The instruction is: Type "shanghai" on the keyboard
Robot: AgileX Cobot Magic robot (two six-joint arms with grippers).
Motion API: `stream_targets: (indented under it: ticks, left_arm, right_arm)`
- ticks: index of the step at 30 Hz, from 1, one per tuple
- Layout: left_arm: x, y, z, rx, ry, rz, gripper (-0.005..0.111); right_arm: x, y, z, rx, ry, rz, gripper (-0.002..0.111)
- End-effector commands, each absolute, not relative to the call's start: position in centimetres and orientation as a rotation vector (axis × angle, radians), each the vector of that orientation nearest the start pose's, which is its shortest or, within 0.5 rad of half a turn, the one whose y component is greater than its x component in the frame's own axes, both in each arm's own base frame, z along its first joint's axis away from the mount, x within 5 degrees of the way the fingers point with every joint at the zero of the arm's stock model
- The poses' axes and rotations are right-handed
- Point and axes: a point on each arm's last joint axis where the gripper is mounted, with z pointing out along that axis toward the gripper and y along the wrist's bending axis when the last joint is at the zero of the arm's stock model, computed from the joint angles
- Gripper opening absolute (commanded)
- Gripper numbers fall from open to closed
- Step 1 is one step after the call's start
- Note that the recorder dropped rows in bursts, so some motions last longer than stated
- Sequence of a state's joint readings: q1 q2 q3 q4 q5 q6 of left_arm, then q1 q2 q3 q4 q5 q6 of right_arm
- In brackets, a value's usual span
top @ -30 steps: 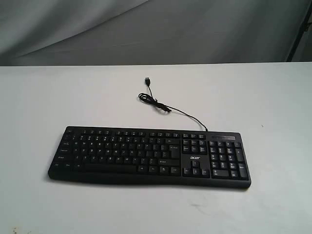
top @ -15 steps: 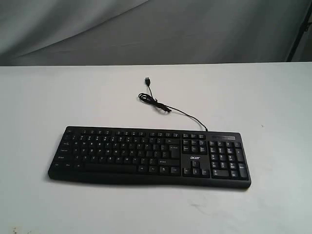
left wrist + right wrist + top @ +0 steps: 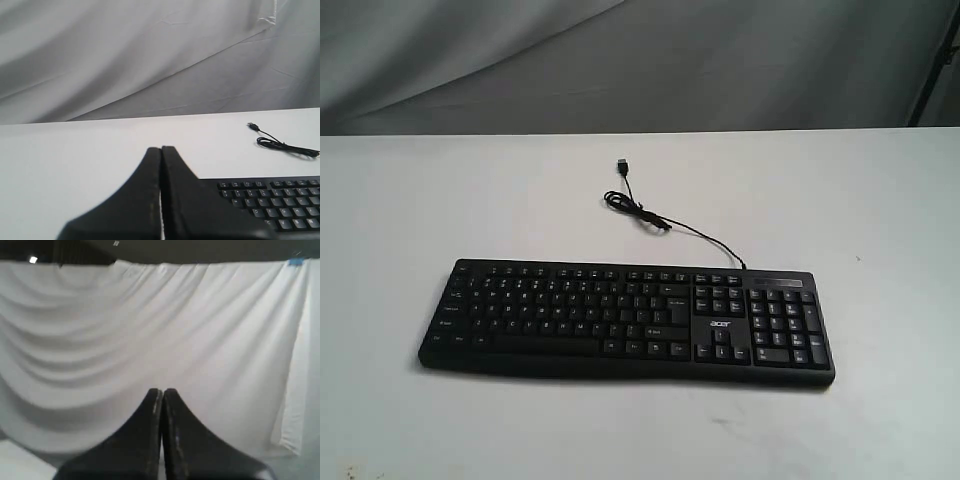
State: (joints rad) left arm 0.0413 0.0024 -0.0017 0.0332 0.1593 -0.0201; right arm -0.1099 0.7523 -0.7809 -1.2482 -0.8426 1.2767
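Observation:
The black keyboard [image 3: 625, 320] lies flat on the white table [image 3: 880, 210], number pad to the right, with a white "acer" logo. Its thin cable [image 3: 660, 222] curls away behind it to a loose USB plug [image 3: 621, 162]. Neither arm shows in the exterior view. In the left wrist view my left gripper [image 3: 161, 149] is shut and empty, off the keyboard's [image 3: 272, 200] end, with the cable [image 3: 285, 146] beyond. The right wrist view shows my right gripper [image 3: 162, 391] shut and empty, facing only the white curtain; the keyboard is out of that view.
A grey-white curtain [image 3: 640, 60] hangs behind the table's far edge. A dark stand leg [image 3: 935, 70] shows at the far right. Bare white table surface surrounds the keyboard.

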Motion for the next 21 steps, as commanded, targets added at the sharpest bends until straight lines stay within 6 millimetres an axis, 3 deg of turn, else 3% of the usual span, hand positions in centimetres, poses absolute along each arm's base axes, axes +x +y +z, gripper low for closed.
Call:
stream_targets:
  ticks: [1, 5, 9, 15, 19, 21]
  left_arm:
    - [5.6, 0.2, 19.9, -0.024, 1.637, 0.039, 0.0]
    - [5.6, 0.2, 19.9, -0.024, 1.637, 0.039, 0.0]
    - [5.6, 0.2, 19.9, -0.024, 1.637, 0.039, 0.0]
    - [5.6, 0.2, 19.9, -0.024, 1.637, 0.039, 0.0]
    - [5.6, 0.2, 19.9, -0.024, 1.637, 0.039, 0.0]
    - [5.6, 0.2, 19.9, -0.024, 1.637, 0.039, 0.0]
  right_arm:
    - [20.1, 4.1, 44.5, -0.601, 1.389, 0.43, 0.0]
    - [26.5, 2.5, 45.4, -0.45, 1.53, 0.405, 0.0]
    - [30.6, 0.9, 44.6, -0.33, 1.559, 0.273, 0.0]
    - [34.8, -0.6, 39.7, -0.478, 1.626, -0.251, 0.0]
    - [36.2, -1.6, 36.0, -0.455, 1.733, -0.693, 0.0]
    - [36.8, -1.7, 34.0, -0.359, 1.843, -0.755, 0.0]
